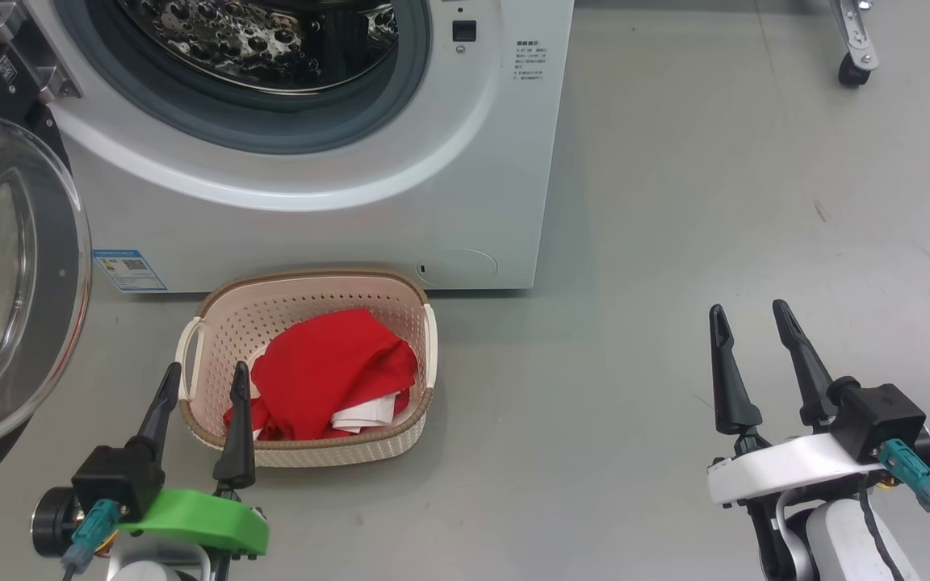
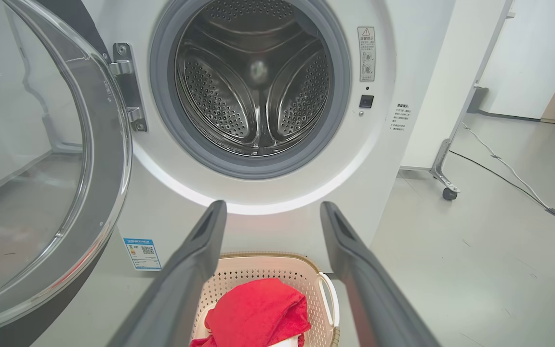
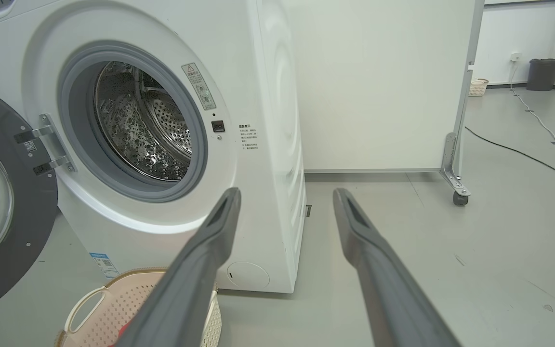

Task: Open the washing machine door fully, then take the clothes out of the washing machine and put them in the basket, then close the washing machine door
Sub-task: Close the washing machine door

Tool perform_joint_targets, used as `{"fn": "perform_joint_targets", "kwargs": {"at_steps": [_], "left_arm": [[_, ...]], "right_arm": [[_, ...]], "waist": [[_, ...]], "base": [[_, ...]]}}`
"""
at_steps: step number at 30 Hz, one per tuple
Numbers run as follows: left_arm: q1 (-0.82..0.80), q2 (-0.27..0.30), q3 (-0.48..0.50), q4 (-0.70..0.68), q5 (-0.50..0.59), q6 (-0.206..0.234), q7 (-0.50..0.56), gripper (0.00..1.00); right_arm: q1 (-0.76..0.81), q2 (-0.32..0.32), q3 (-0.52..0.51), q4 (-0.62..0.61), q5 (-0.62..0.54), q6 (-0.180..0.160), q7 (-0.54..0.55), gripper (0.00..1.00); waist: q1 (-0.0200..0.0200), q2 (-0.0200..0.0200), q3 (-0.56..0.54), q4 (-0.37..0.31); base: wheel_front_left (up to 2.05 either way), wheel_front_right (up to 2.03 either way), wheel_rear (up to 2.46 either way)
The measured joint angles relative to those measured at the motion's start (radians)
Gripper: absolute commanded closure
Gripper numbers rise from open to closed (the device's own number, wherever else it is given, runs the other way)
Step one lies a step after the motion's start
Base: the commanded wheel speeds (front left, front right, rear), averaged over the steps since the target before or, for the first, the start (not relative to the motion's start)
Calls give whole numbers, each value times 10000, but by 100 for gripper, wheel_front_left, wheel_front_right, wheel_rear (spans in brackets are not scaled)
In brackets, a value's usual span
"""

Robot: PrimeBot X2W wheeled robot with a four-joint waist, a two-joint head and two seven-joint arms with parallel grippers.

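Observation:
The white washing machine (image 1: 336, 218) stands ahead with its steel drum (image 2: 253, 82) showing bare. Its door (image 1: 5, 274) hangs swung wide open at the left, glass bowl bulging outward; the door (image 2: 41, 168) also shows in the left wrist view. On the floor before the machine sits the cream basket (image 1: 223, 311) holding the red clothes (image 1: 328, 371). My left gripper (image 1: 205, 373) is open, its fingertips over the basket's near left rim, nothing between them. My right gripper (image 1: 749, 311) is open over bare floor far right of the basket.
A blue label sticker (image 1: 130, 269) marks the machine's lower front. A white panel on a castor (image 3: 460, 198) stands to the right of the machine, with cables (image 2: 513, 178) across the grey floor beyond. A dark bin (image 3: 543, 73) stands by the far wall.

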Motion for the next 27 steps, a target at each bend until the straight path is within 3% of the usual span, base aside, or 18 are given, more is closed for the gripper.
{"fn": "perform_joint_targets", "kwargs": {"at_steps": [27], "left_arm": [[0, 0, -46, 23, 29, 29, 0, 0]], "right_arm": [[0, 0, 52, 127, -2, 8, 0, 0]], "waist": [[0, 0, -147, 9]], "base": [[-7, 7, 0]]}}
